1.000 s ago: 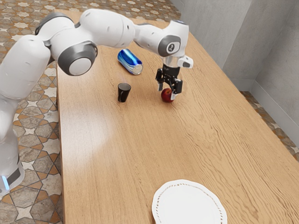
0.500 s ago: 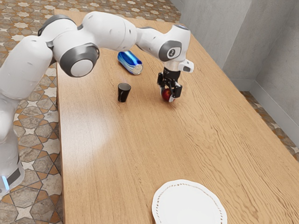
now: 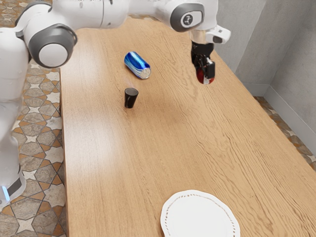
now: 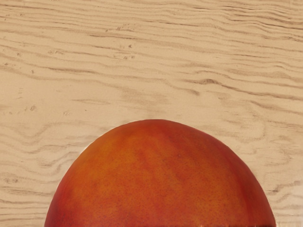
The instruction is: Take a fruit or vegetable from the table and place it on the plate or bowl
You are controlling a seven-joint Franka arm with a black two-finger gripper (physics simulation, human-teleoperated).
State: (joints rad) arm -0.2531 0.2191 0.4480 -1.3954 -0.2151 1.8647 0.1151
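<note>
Since a second ago the black two-finger gripper (image 3: 205,75) has risen from mid-table toward the exterior view's upper right, carrying the round red-orange apple (image 3: 201,78) off the light wooden table (image 3: 148,148). Its fingers are clamped on the apple from both sides. In the wrist view the apple (image 4: 161,179) sits directly under the hand, above the table's grain (image 4: 142,56). The white scalloped round plate (image 3: 200,216) lies at the lower edge, well apart. A small black cup (image 3: 130,98) stands upright left of centre, and its inside is not discernible.
</note>
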